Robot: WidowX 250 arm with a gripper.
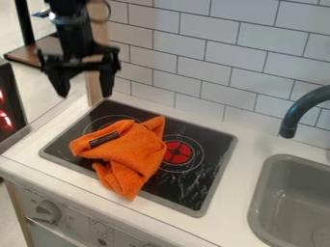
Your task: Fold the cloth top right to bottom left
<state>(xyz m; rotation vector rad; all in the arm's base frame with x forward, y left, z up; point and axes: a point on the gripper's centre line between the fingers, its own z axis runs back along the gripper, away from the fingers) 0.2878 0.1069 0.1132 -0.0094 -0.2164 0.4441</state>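
One bright orange, rumpled fabric cloth [138,147] lies in the camera view on a black, grey-rimmed cooktop [209,166], bunched in overlapping layers. Its upper corner points toward the white tiled wall [206,48]; its lowest corner crosses the cooktop's front rim. A dark label strip [104,139] lies along the upper left part, and the cloth borders a red round burner marking [178,152]. The black two-finger gripper [84,90] hangs at upper left, above and apart from the cloth, its two fingers spread wide. Container, at right: a grey, round-cornered sink basin [263,193], set into the white countertop [238,193], with a faint drain ring [322,236] in its floor. A dark curved faucet [299,111] stands behind the basin.
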